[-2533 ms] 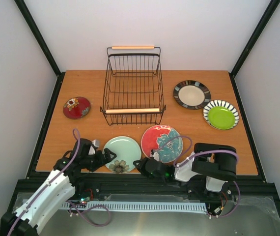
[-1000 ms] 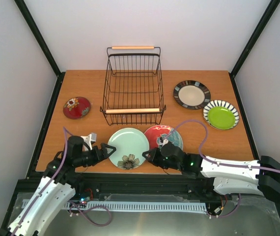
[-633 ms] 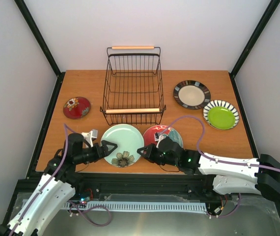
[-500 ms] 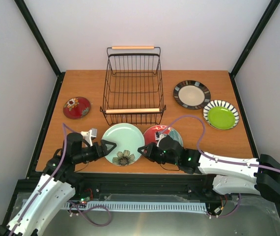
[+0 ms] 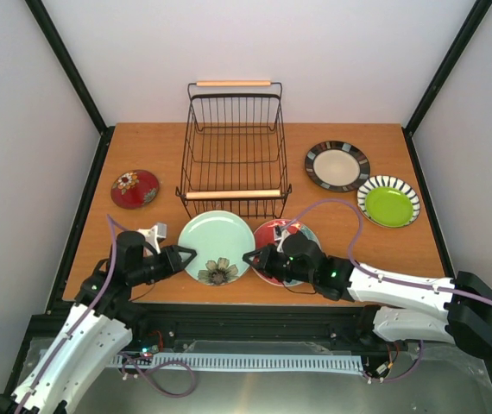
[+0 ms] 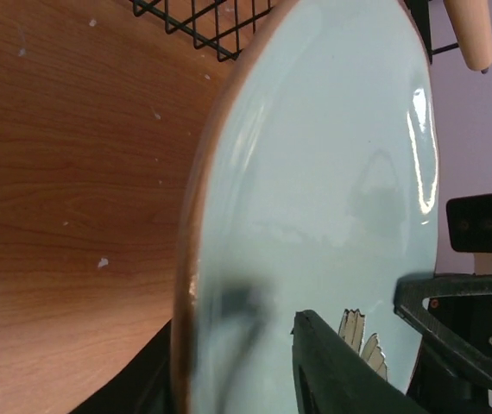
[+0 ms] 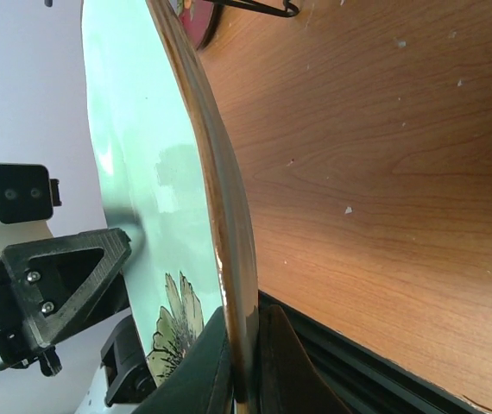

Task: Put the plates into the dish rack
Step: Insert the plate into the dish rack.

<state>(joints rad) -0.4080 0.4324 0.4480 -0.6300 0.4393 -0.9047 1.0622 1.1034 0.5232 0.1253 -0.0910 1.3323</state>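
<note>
- Noted mint green plate just in front of dish rack.
- Found right gripper pinched onto its right rim.
- Saw left gripper jaws astride left rim; cannot tell whether clamped.

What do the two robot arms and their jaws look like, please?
Both arms have white shell segments with black joints and wrists. Purple cables run along the left arm and the right arm. The jaws are black, with triangular cut-outs and small screws.
</note>
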